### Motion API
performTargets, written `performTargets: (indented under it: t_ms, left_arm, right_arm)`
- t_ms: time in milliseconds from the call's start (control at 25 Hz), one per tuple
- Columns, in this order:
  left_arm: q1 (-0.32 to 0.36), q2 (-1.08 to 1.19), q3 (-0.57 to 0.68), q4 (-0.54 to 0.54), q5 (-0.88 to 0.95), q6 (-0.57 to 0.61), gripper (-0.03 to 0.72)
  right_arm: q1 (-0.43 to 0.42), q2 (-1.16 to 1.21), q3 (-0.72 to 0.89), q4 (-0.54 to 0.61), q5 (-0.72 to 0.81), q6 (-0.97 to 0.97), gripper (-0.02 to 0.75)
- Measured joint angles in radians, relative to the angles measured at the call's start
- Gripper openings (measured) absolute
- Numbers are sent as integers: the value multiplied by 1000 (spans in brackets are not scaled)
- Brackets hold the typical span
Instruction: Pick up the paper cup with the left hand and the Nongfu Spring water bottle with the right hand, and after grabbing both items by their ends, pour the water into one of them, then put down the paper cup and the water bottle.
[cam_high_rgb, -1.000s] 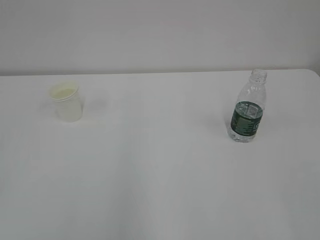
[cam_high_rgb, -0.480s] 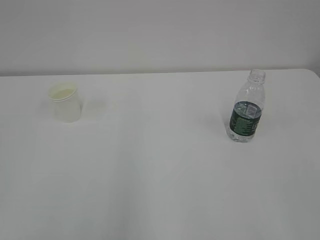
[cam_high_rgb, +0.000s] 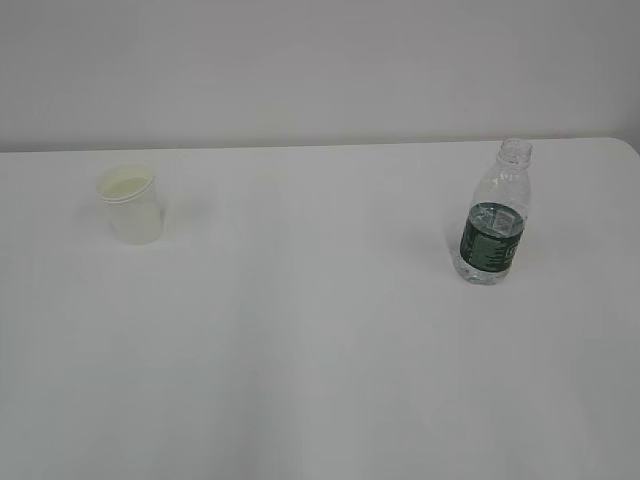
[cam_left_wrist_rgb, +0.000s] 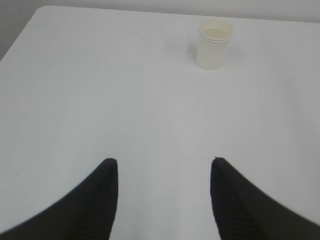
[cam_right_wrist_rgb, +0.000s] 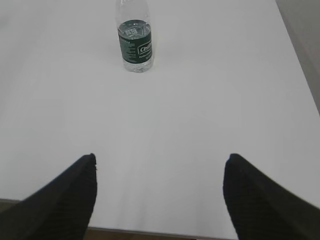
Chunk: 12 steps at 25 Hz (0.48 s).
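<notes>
The paper cup (cam_high_rgb: 131, 204) stood upright on the far left of the white worktop (cam_high_rgb: 320, 350); in the left wrist view it lay ahead and to the right of the left end effector (cam_left_wrist_rgb: 164, 172), whose jaws gaped apart, holding nothing. The Nongfu Spring water bottle (cam_high_rgb: 494, 213) stood upright at the right, long axis vertical; it sat ahead and left of the right end effector (cam_right_wrist_rgb: 160, 167), wide open and empty; each arm was judged nearer its own target.

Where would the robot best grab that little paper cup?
Probably around the side wall of the paper cup, below its rolled rim, coming in level from the near side where the left gripper waits open. The cup stands upright and open-topped on the table, so its top should stay clear.
</notes>
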<state>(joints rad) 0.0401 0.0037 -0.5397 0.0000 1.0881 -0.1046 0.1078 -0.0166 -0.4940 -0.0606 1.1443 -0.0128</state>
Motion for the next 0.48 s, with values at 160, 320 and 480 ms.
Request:
performTargets:
  t_ms: [160,320,480]
  left_arm:
    - [0,0,0,0,0,0,411]
    - [0,0,0,0,0,0,410]
    - [0,0,0,0,0,0,409]
  right_arm:
    - [0,0,0,0,0,0,589]
    - [0,0,0,0,0,0,589]
    - [0,0,0,0,0,0,589]
